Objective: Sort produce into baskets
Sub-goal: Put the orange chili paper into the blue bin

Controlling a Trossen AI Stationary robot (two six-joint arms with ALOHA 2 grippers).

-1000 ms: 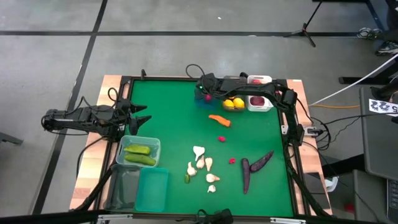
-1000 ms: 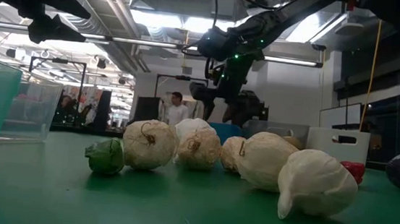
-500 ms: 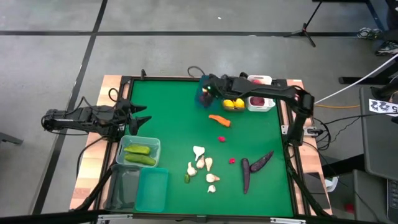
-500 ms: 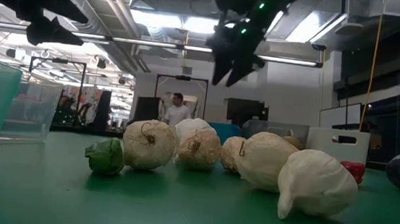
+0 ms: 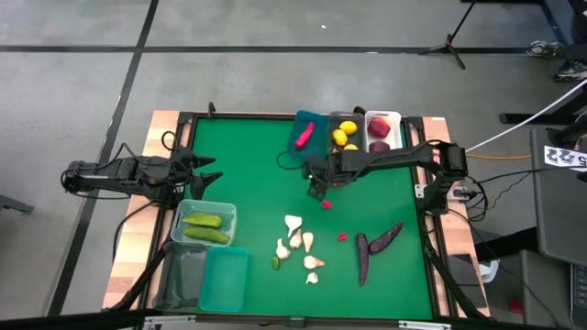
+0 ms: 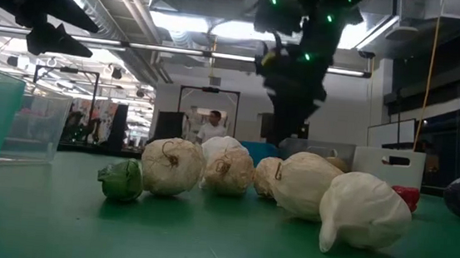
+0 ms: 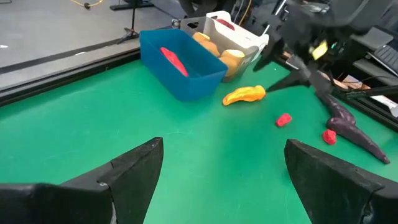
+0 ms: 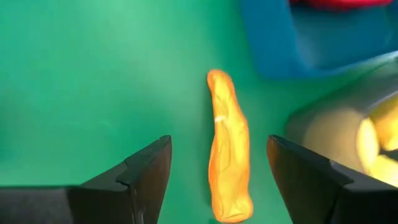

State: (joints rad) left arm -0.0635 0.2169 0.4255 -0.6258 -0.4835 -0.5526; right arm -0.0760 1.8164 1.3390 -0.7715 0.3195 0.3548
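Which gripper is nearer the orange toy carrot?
Right. The right gripper hangs open directly above the orange toy carrot; the left gripper waits open at the table's left edge, far from it.

My left arm [image 5: 128, 174]: dark, jointed, matte, with black cables looped along it. My right arm [image 5: 394, 158]: same dark build, small green indicator lights on the wrist housing. My fingers [image 8: 134, 177]: two broad, flat, dark wedges with angular, bevelled faces.

Orange carrot [image 8: 229, 155] on a green table [image 5: 248, 174]; blue bin [image 7: 186, 68] holds a pink pepper [image 5: 304, 137]; 3 yellow lemons [image 5: 344, 133]; white garlic [image 6: 361, 209]; 2 purple eggplants [image 5: 374, 246].
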